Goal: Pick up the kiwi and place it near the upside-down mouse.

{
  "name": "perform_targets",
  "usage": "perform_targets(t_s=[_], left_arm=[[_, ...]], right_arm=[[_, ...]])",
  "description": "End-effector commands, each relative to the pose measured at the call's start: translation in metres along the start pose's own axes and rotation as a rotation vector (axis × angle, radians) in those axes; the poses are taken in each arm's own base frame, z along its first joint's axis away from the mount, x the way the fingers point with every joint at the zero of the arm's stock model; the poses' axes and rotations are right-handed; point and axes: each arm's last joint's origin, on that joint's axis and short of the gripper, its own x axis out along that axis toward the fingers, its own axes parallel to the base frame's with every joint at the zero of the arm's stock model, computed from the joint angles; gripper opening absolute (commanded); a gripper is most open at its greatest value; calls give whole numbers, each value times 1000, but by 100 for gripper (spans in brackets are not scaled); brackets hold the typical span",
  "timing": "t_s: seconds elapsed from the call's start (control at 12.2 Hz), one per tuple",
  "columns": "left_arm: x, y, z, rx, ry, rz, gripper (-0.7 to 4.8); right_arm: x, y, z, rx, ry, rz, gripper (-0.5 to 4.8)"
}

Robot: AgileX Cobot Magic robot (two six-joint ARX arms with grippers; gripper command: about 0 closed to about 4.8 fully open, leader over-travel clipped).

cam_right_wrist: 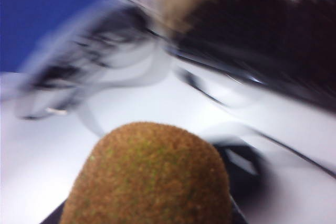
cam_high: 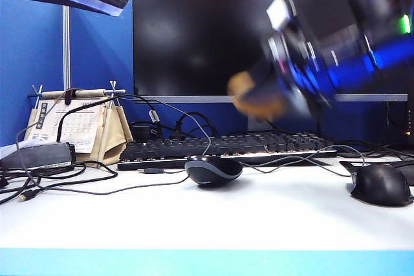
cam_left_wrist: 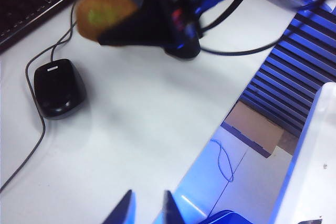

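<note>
Right gripper [cam_high: 259,98] is clamped on the kiwi [cam_right_wrist: 149,177], up in the air above the keyboard [cam_high: 226,147], all blurry. Left gripper [cam_left_wrist: 147,208] hangs over the table [cam_left_wrist: 136,129] near the mouse [cam_left_wrist: 58,87], fingers apart, holding nothing.

Bright counter, heavy motion blur

We see the right claw [cam_high: 259,98] and kiwi [cam_high: 249,93] smeared in the exterior view; the right wrist background streaks, the kiwi stays sharp. The monitor [cam_high: 194,30] shows faint glare, and soft shadows sit under both mice.

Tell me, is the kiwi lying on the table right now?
No. In the exterior view the kiwi is in the air, held by the right gripper, well above the table and the upside-down mouse.
</note>
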Motion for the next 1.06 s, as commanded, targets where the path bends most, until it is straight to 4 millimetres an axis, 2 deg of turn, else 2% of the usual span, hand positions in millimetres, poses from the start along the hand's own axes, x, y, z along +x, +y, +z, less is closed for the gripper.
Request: perform_targets(t_s=[0.08,0.16,0.25,0.33,0.41,0.65,0.74,1.06], left_arm=[[-1,0,2,12,-12,-3,80],[-1,0,2,11,-11,-3,80],[-1,0,2,12,-13,-4,80],[-1,0,2,12,-14,-5,80],[-1,0,2,11,-9,-5,80],[-1,-1,1,9,-4,-5,80],[-1,-1,1,9,-3,-5,80],[-1,0,2,12,-14,0,80]], right_arm=[[20,66,2,-183,50,124,241],[29,85,-9,-252,119,77,241],[37,89,-24,-247,198,64,242],[39,86,-29,-239,222,56,242],[48,79,-44,-238,283,24,242],[53,67,-56,-219,326,-30,242],[55,56,-62,-187,347,-52,242],[55,54,-63,-165,341,-55,257]])
